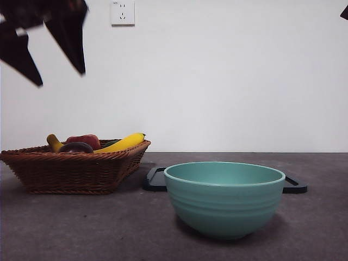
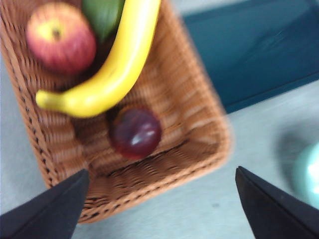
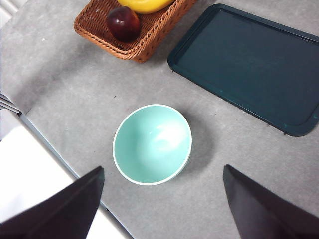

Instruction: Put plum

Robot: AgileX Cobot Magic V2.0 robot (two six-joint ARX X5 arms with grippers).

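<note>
**Plum in the wicker basket, both grippers held clear**

Front view: a brown wicker basket [image 1: 70, 169] stands on the grey table [image 1: 81, 228] at the left. The plum [image 1: 76, 147] shows as a dark dome just above the near rim, with a red apple [image 1: 85, 141] behind it and a yellow banana [image 1: 122, 143] lying across toward the basket's right corner. A mint-green bowl [image 1: 224, 198] stands near the camera, right of centre, apart from the basket. Behind the bowl lies a dark tray [image 1: 156, 180], its ends showing on either side. Two black jaws of the left gripper [image 1: 54, 65] hang from the upper left corner, high above the basket. A small black tip sits at the upper right corner. A white wall socket [image 1: 122, 12] is on the wall.

Left wrist view: the left gripper [image 2: 162, 204] hovers over the basket [image 2: 199, 114], its jaws spread wide and holding nothing. The plum [image 2: 135, 133] rests on the basket floor, just beside the banana [image 2: 112, 69]; the apple [image 2: 60, 37] and a green item [image 2: 103, 17] lie beyond. The picture is blurred.

Right wrist view: the right gripper [image 3: 162, 199] waits above the table with jaws spread apart, empty. The bowl [image 3: 152, 144] is empty. The plum [image 3: 123, 23] lies in the basket [image 3: 142, 42], and the tray [image 3: 249, 64] lies beside the basket.
</note>
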